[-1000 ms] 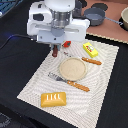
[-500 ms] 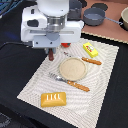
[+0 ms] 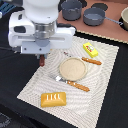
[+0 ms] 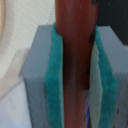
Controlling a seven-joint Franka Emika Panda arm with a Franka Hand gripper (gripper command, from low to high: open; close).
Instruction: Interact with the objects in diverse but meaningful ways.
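Observation:
My gripper (image 3: pixel 42 55) is shut on a dark brown sausage (image 3: pixel 42 62), which hangs upright over the striped mat (image 3: pixel 35 82) near its edge at the exterior view's left. In the wrist view the sausage (image 4: pixel 74 45) stands clamped between the teal pads (image 4: pixel 54 75). A yellow block with red marks (image 3: pixel 90 49) lies on the far part of the mat. An orange-yellow scored bread loaf (image 3: pixel 53 99) lies on the mat's near part. The arm's white body hides what is behind it.
A round tan plate (image 3: pixel 73 69) sits mid-mat with orange-handled cutlery beside it, one piece (image 3: pixel 92 61) beyond and one (image 3: pixel 76 85) in front. Two grey pots (image 3: pixel 71 9) (image 3: pixel 95 16) stand on the wooden surface at the back.
The gripper, still holding the sausage, has shifted toward the exterior view's left and slightly nearer. The other objects have not moved.

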